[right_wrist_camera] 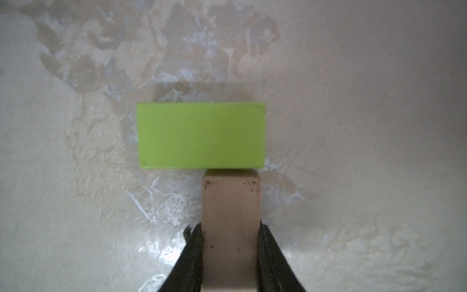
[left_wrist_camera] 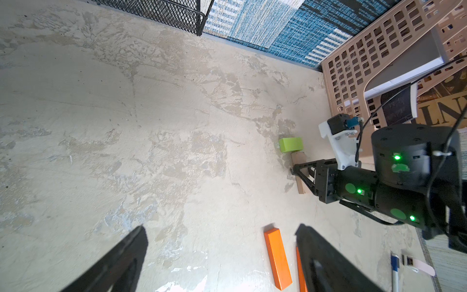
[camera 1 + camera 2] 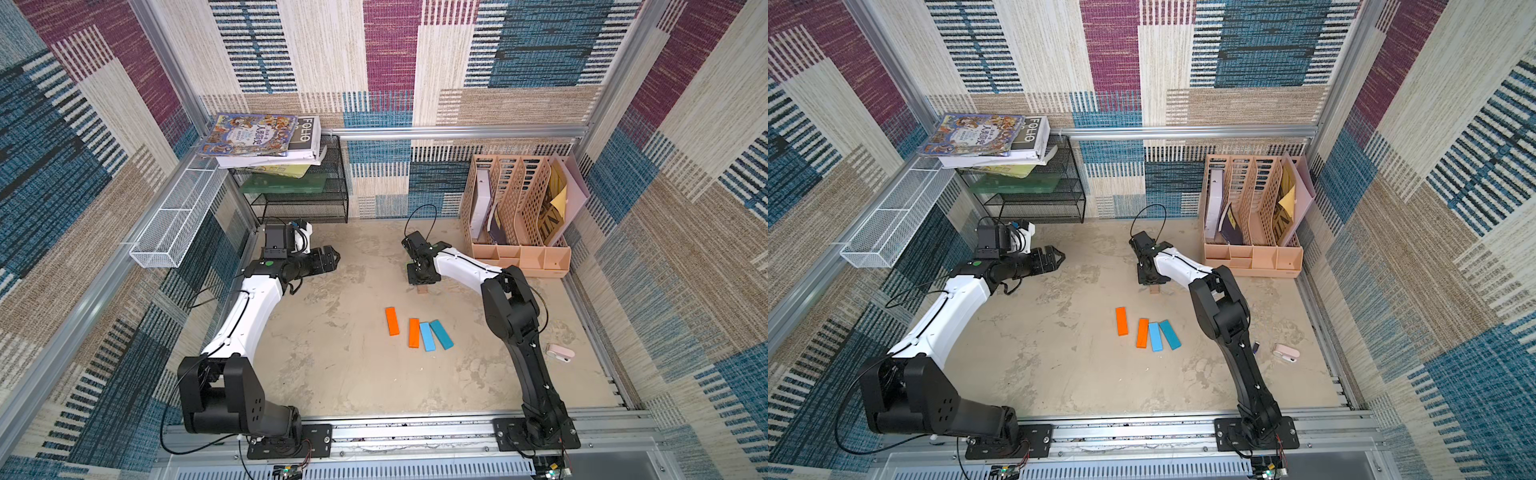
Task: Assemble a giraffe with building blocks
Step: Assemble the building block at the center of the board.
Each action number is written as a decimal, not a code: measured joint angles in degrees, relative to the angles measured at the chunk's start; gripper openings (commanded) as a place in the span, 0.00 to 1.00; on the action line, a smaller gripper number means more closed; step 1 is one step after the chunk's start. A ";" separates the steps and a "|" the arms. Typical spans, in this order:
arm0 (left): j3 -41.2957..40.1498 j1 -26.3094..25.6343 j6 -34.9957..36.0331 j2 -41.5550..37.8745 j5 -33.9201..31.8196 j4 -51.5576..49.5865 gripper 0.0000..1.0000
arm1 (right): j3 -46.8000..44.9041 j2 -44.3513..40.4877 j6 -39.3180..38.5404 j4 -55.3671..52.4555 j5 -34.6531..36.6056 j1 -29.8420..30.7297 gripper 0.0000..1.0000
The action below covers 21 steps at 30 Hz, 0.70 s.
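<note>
1. the right end effector is clamped on the long sides of the tan block, low over the surface.
2. just beyond its fingertips the lime green block lies crosswise, with its long side against the tan block's free end.
3. the left end effector has its jaws wide apart and holds nothing, well apart from that pair.
4. two orange blocks and two blue blocks lie flat in a loose row behind the right end effector, toward the arm bases.
</note>
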 measured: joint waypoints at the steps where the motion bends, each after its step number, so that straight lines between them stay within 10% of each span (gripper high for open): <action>1: 0.02 0.00 -0.02 0.04 0.00 0.02 0.96 | 0.17 0.13 0.00 0.02 0.17 0.00 0.30; 8: 0.07 0.00 -0.07 0.11 0.15 0.02 0.96 | 1.40 0.98 0.00 0.11 0.61 -0.02 0.35; 13: 0.07 0.00 -0.26 0.15 0.17 0.00 0.96 | 1.62 1.25 0.04 0.22 1.38 -0.02 0.68; 21: 0.07 0.00 -0.24 0.15 0.17 0.00 0.96 | 0.83 0.81 -0.59 1.70 1.38 0.42 0.77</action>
